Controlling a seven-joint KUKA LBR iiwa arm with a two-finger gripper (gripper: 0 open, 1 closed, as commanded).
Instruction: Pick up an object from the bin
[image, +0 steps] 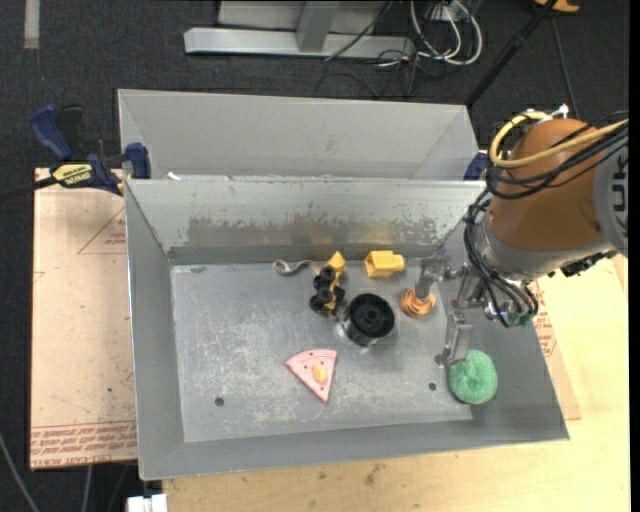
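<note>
— What's across the bin?
— A pink wedge left of centre, a black disc, a small orange piece, then the gripper, low by the right wall.
— What's nearest to it?
— A green lump, just right of its tip and toward the front, touching or nearly so. I can't tell whether the grip is released or clenched. The arm reaches down steeply from the right.

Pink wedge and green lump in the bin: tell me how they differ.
Colour: the pink wedge is pale pink with a yellow spot; the green lump is plain green. Shape: the pink wedge is a flat triangle; the green lump is rounded. Place: the pink wedge lies mid-floor; the green lump lies right, beside the gripper. Both rest near the bin front.
</note>
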